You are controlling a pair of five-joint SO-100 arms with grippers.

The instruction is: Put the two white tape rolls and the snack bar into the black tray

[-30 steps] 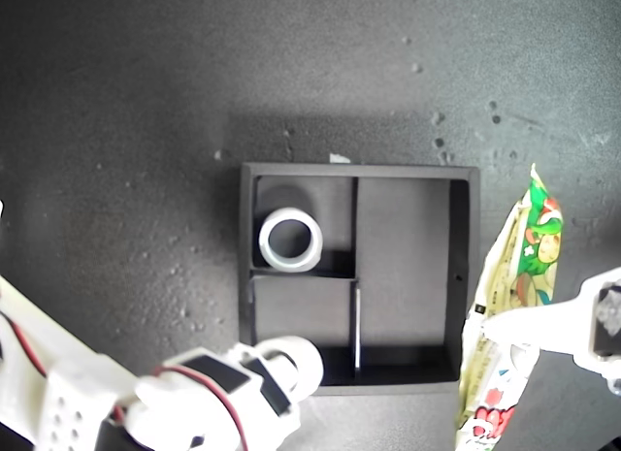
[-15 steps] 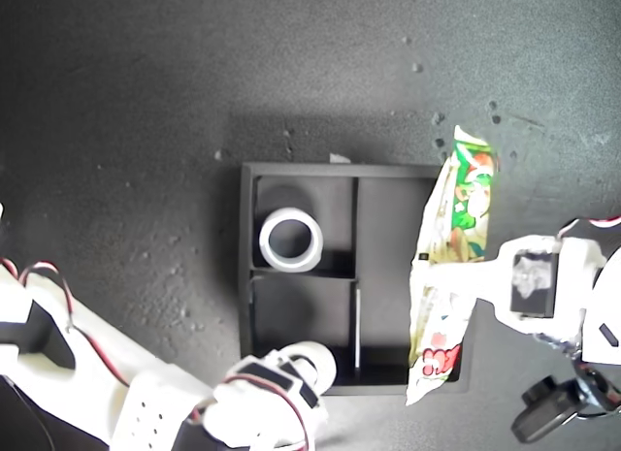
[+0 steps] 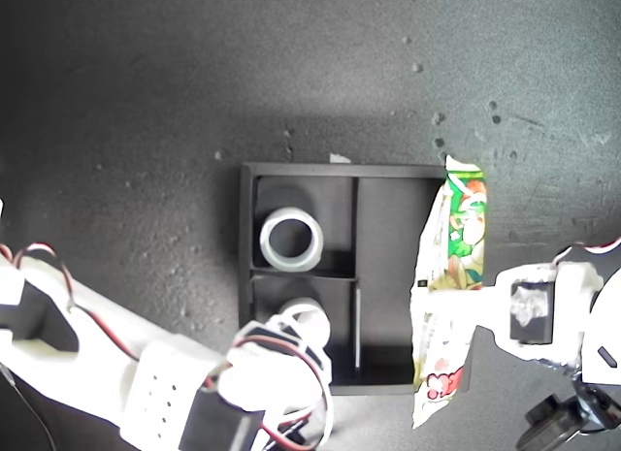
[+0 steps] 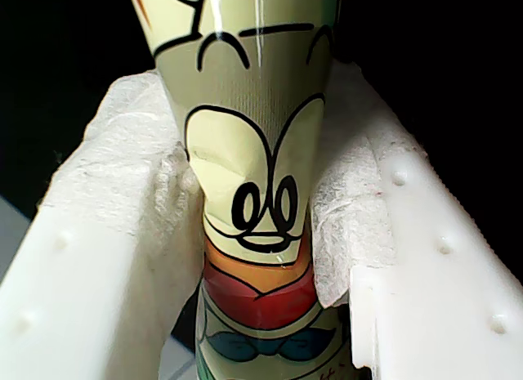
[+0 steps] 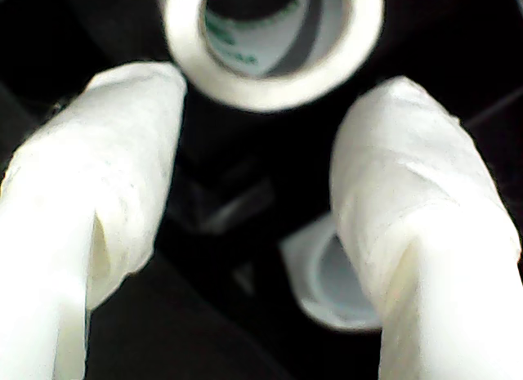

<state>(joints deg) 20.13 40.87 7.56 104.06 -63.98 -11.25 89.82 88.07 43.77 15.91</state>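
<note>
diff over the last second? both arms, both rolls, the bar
My first gripper carried the green, white and red snack bar from outside the square black tray toward the exterior view's left, over its long compartment, still clamped. My second gripper moved up-frame and let go of the smaller white tape roll inside the near small compartment. The larger white tape roll stayed put.

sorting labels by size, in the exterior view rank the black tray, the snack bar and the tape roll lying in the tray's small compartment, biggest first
1. black tray: largest.
2. snack bar: about as long as the tray's side but much narrower; it is held by my first gripper, perhaps nearer the camera.
3. tape roll: smallest.
</note>
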